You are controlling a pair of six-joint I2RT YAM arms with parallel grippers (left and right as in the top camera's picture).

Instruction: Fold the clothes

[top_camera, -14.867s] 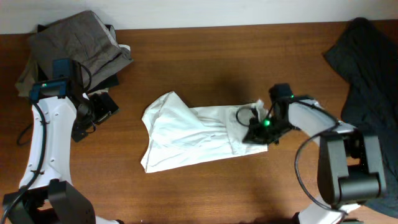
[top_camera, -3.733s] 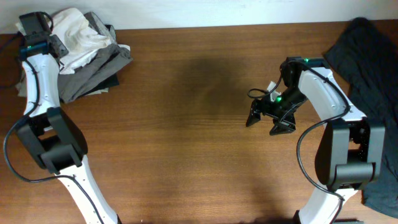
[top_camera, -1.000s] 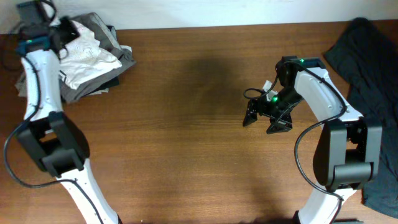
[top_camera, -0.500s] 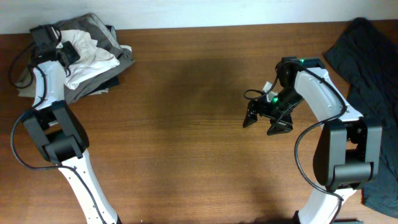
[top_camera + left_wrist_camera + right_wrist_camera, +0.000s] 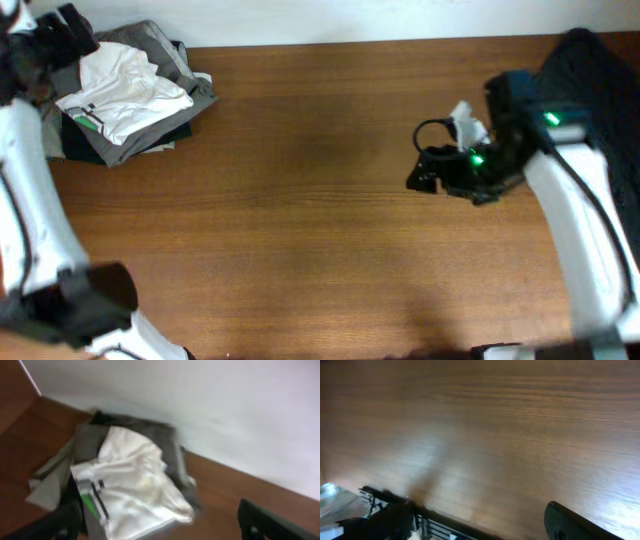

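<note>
Well to the right of the folded trousers [image 5: 160, 42], the right gripper [image 5: 428, 176] hangs over the bare surface [image 5: 300, 220], jaws spread and empty. On top of the trousers lies the white T-shirt [image 5: 120, 90], loosely bundled. Just behind them the left gripper [image 5: 159, 510] has sprung its jaws wide, releasing the shirt, so this garment looks finished.

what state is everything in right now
white T-shirt, loosely bundled, lying on the trousers, not held
grey-brown trousers, folded, under the T-shirt
dark garment, crumpled, at the far right
left gripper, open, empty
right gripper, open, empty
</note>
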